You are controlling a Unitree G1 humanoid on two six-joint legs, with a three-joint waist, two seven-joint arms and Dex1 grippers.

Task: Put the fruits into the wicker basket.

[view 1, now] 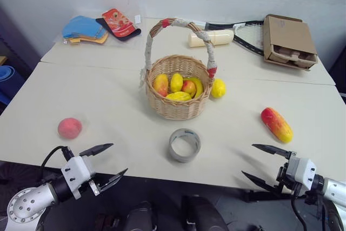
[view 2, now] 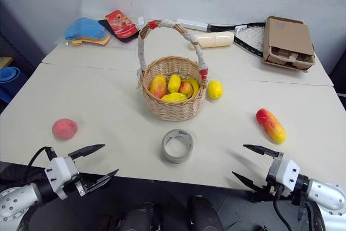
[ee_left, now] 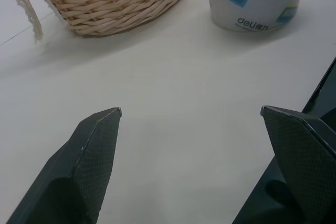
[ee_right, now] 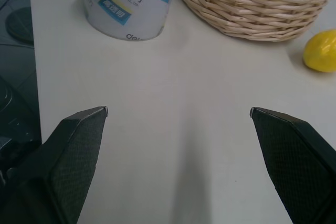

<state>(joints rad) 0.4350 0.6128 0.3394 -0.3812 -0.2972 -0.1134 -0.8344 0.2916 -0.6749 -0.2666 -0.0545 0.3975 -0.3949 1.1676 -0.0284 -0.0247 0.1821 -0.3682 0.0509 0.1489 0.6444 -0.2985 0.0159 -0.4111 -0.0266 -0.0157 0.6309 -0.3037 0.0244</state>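
Note:
The wicker basket (view 1: 178,104) stands mid-table with several yellow and red-orange fruits (view 1: 175,86) inside. A yellow lemon (view 1: 218,87) lies on the table against its right side. The pink peach (view 1: 70,127) rests near the front left, and the red-and-yellow mango (view 1: 277,124) lies at the front right. My left gripper (view 1: 113,159) hovers open at the table's front edge, just right of and nearer than the peach. My right gripper (view 1: 260,162) is open too, at the front edge below the mango. Both hold nothing.
A grey tape roll (view 1: 184,145) sits in front of the basket. At the back lie a cream cylinder (view 1: 211,38), a racket (view 1: 246,32), a brown cardboard box (view 1: 288,41) and coloured pads (view 1: 100,27). A seam joins two tables behind the basket.

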